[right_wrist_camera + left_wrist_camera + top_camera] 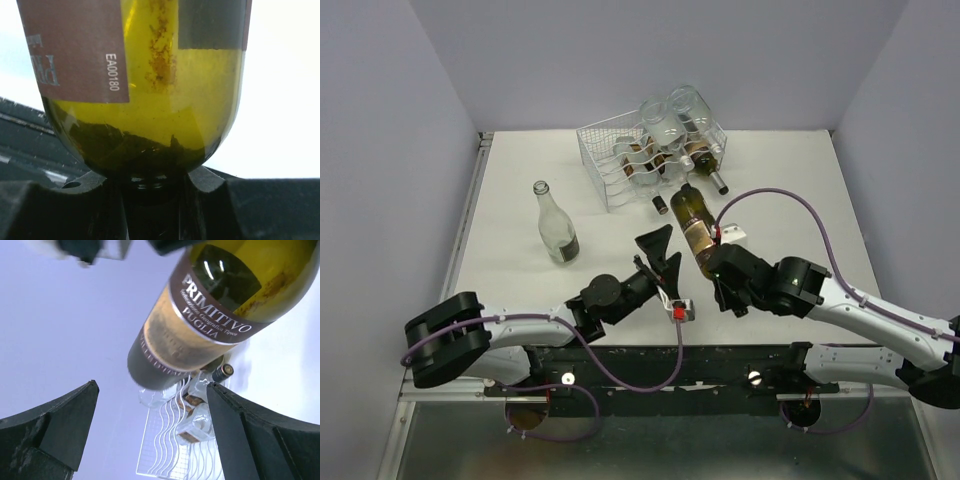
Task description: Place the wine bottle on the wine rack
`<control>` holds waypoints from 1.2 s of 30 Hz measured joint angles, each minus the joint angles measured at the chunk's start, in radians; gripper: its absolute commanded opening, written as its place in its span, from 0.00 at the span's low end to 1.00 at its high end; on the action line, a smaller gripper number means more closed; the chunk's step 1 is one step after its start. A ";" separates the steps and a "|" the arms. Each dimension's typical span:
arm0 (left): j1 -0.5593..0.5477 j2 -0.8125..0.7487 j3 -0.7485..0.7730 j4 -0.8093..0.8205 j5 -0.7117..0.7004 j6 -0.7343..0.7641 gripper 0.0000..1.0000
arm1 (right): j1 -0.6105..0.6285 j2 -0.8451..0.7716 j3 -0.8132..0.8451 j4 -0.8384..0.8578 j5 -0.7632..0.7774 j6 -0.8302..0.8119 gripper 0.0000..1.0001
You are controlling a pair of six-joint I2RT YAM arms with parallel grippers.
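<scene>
1. rack: wire basket; several bottles lie in its wavy rows.
2. wine bottle: outside and just in front of the rack, base pointing toward it.
3. right gripper: clamped on the wine bottle's neck.
4. left gripper: jaws spread wide, holding nothing, in front of the rack.
5. clear bottle: upright, left of the rack.

I look down on a white table under soft, even light, closed in by plain lavender walls, left wall at nine o'clock, back wall at twelve, right wall at three, with a grey metal ledge at six.
</scene>
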 measured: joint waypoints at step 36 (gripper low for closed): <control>-0.045 -0.777 0.291 -0.747 -0.382 -0.975 0.99 | -0.123 0.622 0.161 0.385 -0.166 -0.171 0.00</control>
